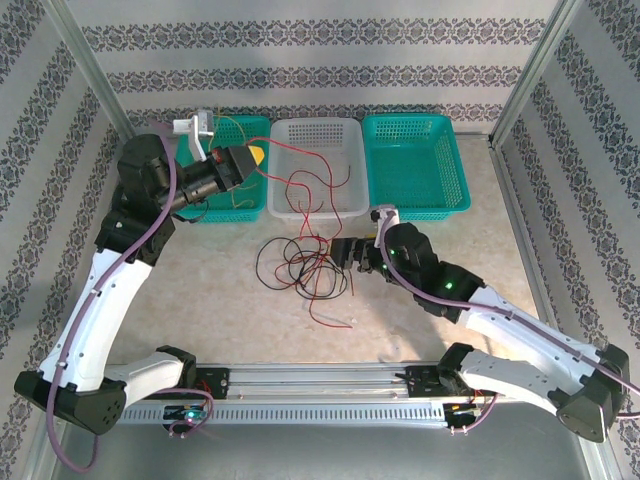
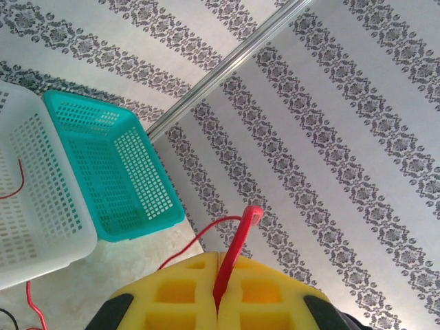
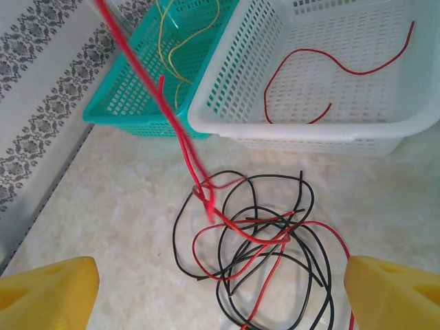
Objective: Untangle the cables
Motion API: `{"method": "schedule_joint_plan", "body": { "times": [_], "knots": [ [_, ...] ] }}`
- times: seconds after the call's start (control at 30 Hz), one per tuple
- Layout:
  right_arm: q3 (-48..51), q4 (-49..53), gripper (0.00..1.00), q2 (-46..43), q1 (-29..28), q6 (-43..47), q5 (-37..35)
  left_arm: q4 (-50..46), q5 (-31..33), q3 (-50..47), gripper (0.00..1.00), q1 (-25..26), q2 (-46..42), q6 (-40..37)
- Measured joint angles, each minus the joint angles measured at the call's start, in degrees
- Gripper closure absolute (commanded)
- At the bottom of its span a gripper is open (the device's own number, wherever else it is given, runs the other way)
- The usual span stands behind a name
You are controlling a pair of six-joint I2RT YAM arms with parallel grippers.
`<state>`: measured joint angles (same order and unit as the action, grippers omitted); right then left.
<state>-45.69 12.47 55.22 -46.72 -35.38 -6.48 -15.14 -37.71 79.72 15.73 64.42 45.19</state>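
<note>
A loose tangle of red and black cables (image 1: 305,268) lies on the table (image 1: 200,290), just in front of the white basket (image 1: 355,170). One red cable (image 3: 182,137) rises out of the knot and slants up to the left gripper (image 1: 258,158), which hangs above the left teal basket (image 1: 235,212). Its yellow pads (image 2: 179,292) are pressed together, with the red strand pinched in the seam between them.

Thin yellow cables (image 3: 179,41) lie in that left teal basket, and another red length (image 3: 330,62) lies inside the white one. The right teal basket (image 1: 415,165) stands just beside the white basket.

The right gripper (image 1: 345,250) hovers well above the table at the right edge of the tangle. Its yellow fingers (image 3: 48,292) are spread wide on either side of the pile and grip nothing.
</note>
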Motion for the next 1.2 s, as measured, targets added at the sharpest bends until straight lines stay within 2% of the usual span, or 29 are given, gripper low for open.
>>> {"method": "schedule_joint_plan", "body": {
  "times": [0.23, 0.4, 0.6, 0.73, 0.97, 1.2],
  "knots": [
    [-8.15, 0.79, 0.11, 11.52, -0.33, 0.79, -3.76, 1.44, -1.29, 0.0, 1.0, -0.09, 0.39, 1.29],
    [-14.51, 1.29, 0.24, 22.86, 2.49, -0.5, -5.79, 2.21, -1.75, 0.11, 1.0, -0.09, 0.42, 2.1],
    [-12.79, 3.02, 0.33, 28.61, 2.56, -2.82, -6.62, 1.88, -1.53, 5.49, 1.0, -0.11, 1.7, 2.1],
    [-8.61, 3.61, 0.33, 28.48, 2.21, -4.83, -6.43, 1.4, -1.27, 12.07, 1.0, -0.13, 3.5, 2.05],
    [-2.75, 7.45, 0.23, 28.17, 2.25, -7.56, -4.96, 0.02, 1.42, 24.83, 1.0, -1.14, 9.33, 1.33],
    [-0.79, 8.35, 0.21, 24.46, 2.69, -8.02, -2.8, -3.19, 5.25, 34.73, 1.0, -1.29, 14.95, -1.16]
  ]
}}
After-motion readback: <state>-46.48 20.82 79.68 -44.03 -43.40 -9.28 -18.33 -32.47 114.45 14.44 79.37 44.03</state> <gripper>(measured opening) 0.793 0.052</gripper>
